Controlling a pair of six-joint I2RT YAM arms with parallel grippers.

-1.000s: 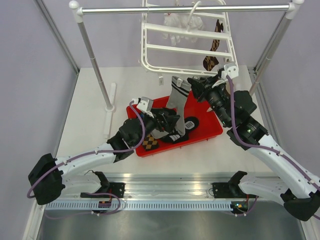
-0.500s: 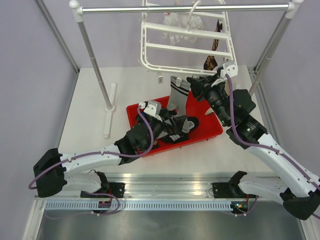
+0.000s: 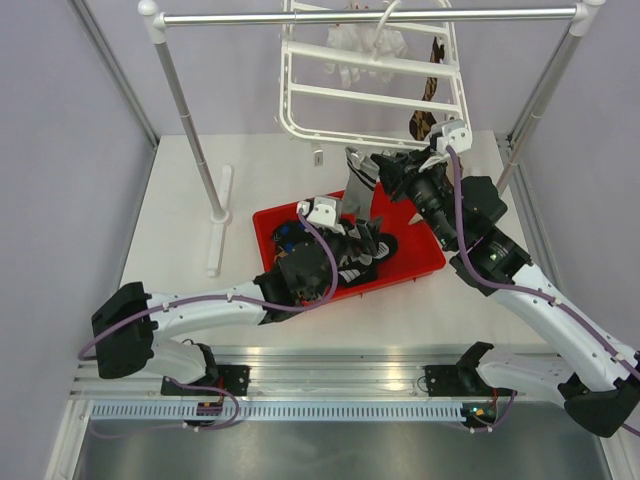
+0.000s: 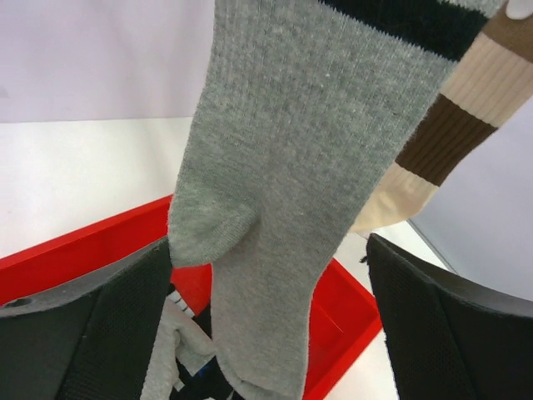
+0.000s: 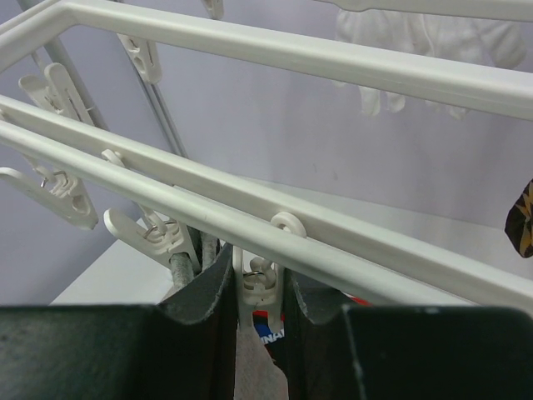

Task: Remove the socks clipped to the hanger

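The white hanger (image 3: 370, 95) hangs from the silver rail. A grey sock (image 3: 358, 190) with a black band hangs from one of its front clips. My right gripper (image 3: 384, 170) is shut on that white clip (image 5: 260, 282), one finger on each side. My left gripper (image 3: 360, 240) is open around the lower part of the grey sock (image 4: 283, 167), and its fingers (image 4: 100, 333) do not touch it. A brown-cream striped sock (image 4: 454, 117) hangs just behind. A brown argyle sock (image 3: 424, 122) stays clipped at the hanger's right side.
A red tray (image 3: 425, 265) under the hanger holds a black sock with white marks (image 3: 352, 268) and other socks. A small white glove-like cloth (image 3: 355, 45) hangs high on the frame. The rail stand's posts (image 3: 195, 150) rise at left and right.
My left arm has swung right and forward over the tray, bringing its open fingers around the hanging grey sock. My right gripper has stayed shut on the clip.
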